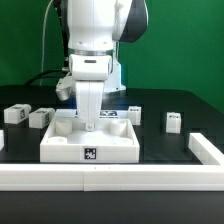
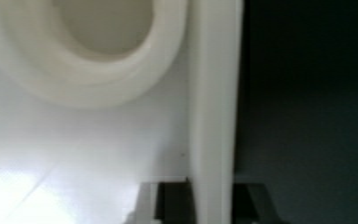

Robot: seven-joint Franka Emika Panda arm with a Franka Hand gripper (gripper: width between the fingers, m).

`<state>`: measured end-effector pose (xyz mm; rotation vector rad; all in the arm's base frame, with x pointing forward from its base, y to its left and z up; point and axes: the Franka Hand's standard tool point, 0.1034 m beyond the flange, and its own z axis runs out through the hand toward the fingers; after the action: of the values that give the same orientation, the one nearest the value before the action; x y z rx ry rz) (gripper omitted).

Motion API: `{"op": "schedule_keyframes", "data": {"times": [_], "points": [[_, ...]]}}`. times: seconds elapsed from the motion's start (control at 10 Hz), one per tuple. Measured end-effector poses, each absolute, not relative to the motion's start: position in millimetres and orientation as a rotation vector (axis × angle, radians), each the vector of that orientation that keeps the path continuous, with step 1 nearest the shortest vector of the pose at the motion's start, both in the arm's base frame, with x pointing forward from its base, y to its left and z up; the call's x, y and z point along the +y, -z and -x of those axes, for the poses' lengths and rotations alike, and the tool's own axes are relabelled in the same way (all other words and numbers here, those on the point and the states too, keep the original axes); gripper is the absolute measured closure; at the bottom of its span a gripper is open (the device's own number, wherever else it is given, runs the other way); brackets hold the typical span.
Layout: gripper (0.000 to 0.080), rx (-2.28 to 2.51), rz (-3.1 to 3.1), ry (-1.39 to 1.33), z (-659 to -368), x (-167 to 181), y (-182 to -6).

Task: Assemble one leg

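Note:
My gripper reaches straight down onto the large flat white board, near its back middle. In the wrist view the gripper is shut on the board's raised back rim, which runs out from between the dark fingers. A round socket of the board lies beside the rim.
Loose tagged legs lie on the dark table: two at the exterior view's left and two at its right. A white wall runs along the front and up the right side.

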<state>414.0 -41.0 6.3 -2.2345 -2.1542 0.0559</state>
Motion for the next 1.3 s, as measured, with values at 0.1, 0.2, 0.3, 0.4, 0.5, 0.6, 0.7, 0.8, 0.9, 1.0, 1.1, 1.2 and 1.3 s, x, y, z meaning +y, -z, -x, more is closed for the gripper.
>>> {"op": "schedule_keyframes", "data": {"times": [0.1, 0.2, 0.3, 0.4, 0.5, 0.6, 0.7, 0.8, 0.9, 1.0, 1.1, 1.2, 1.3], "points": [[0.0747, -2.158, 2.232, -0.055, -415, -40, -6.5], [0.0747, -2.177, 2.219, -0.046, -420, -34, -7.3], [0.0747, -2.2, 2.198, -0.035, -425, -22, -7.5], [0.0747, -2.219, 2.179, -0.024, -430, -8, -7.1], [0.0747, -2.21, 2.188, -0.014, -436, 6, -6.9], [0.0747, -2.211, 2.189, -0.002, -443, 19, -6.7], [0.0747, -2.21, 2.193, 0.007, -451, 29, -6.4], [0.0747, -2.2, 2.203, 0.014, -461, 37, -6.4], [0.0747, -2.196, 2.211, 0.021, -470, 43, -6.2], [0.0748, -2.186, 2.224, 0.031, -476, 47, -5.7], [0.0748, -2.169, 2.24, 0.036, -481, 53, -5.9], [0.0748, -2.15, 2.257, 0.041, -485, 61, -6.6], [0.0748, -2.14, 2.267, 0.039, -485, 65, -6.7]]}}
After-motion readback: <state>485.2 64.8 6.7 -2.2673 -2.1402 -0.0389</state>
